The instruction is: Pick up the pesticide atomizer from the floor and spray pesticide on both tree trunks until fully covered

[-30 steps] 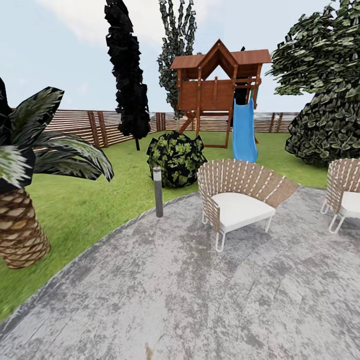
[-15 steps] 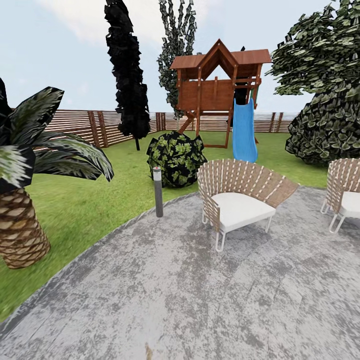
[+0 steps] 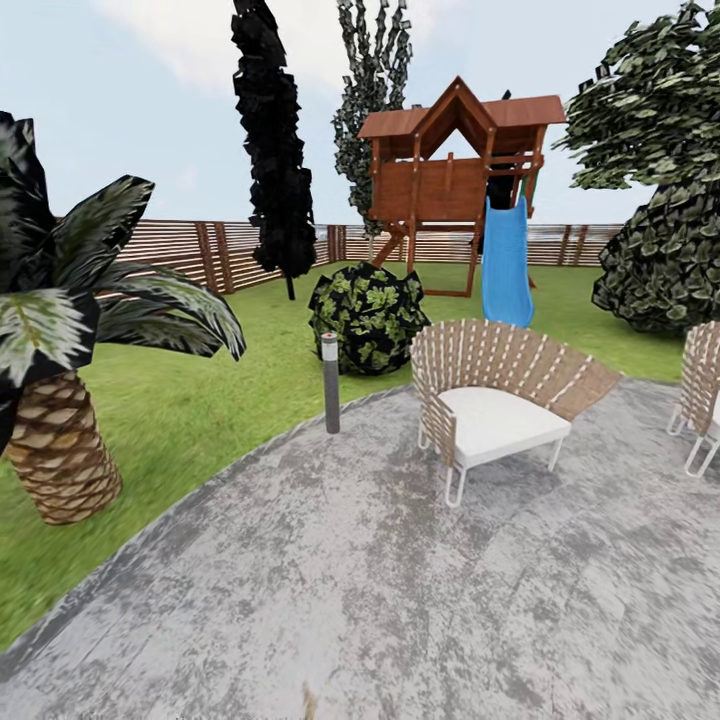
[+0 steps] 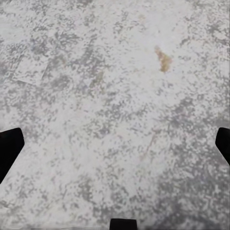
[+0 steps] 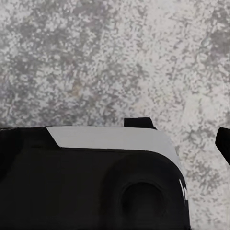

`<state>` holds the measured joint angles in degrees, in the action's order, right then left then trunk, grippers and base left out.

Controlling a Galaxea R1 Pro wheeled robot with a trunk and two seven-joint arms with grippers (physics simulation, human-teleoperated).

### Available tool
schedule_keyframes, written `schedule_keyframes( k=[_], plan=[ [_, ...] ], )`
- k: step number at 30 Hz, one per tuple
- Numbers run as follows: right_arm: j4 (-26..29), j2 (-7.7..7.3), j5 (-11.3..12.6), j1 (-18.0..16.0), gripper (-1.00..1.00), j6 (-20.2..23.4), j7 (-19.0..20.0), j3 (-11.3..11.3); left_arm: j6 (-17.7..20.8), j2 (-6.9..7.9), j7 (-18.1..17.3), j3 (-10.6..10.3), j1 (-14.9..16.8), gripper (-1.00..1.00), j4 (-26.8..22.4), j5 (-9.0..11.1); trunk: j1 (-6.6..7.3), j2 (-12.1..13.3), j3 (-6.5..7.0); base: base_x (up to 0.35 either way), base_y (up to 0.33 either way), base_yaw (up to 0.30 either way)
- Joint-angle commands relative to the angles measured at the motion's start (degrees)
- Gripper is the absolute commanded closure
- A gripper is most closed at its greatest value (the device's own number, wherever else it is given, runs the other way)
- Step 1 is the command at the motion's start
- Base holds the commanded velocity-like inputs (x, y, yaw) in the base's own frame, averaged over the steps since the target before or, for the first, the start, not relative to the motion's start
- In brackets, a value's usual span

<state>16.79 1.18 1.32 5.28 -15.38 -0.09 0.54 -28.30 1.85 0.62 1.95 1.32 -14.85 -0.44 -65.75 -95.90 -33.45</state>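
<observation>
Left gripper: fingers spread wide, nothing between, grey mottled paving below. Right gripper: state unclear, robot body blocks the lower frame. Head view: wicker chair on paving, lawn, slat fence, playhouse with slide.

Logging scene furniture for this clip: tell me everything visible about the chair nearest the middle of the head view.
The chair is a low tub seat with a curved back of pale strips woven over a brownish shell. It has a white seat cushion and thin white legs. It stands upright on the grey mottled paving near the lawn edge, facing roughly right and toward the camera. Nothing rests on it.
</observation>
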Motion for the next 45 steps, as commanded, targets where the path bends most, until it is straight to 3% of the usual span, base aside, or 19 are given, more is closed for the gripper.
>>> schedule_keyframes(
  k=[1,27,36,45],
  plan=[
    [-0.1,-0.02,0.0,0.0,-1.00,0.0,0.0,0.0,0.0,0.00,0.0,0.0,0.0,-1.00,0.0,0.0,0.00,0.0,0.00,0.000,0.002,0.272],
    [-0.2,0.08,-0.3,0.0,-1.00,0.0,0.0,-0.1,0.2,-0.44,0.0,0.0,0.0,-1.00,-2.9,-0.1,0.00,0.0,0.00,0.000,0.000,0.280],
    [-0.1,-0.09,-0.4,0.0,-1.00,0.0,0.0,-0.1,0.2,-0.44,0.0,0.0,0.0,-1.00,-2.9,0.0,0.00,0.0,0.00,0.000,0.000,0.044],
    [-0.1,0.10,-0.4,0.0,-1.00,0.0,0.0,-0.1,0.2,-0.44,0.0,0.0,0.0,-1.00,-2.9,0.0,0.00,0.0,0.00,-0.117,0.002,0.266]
  ],
)
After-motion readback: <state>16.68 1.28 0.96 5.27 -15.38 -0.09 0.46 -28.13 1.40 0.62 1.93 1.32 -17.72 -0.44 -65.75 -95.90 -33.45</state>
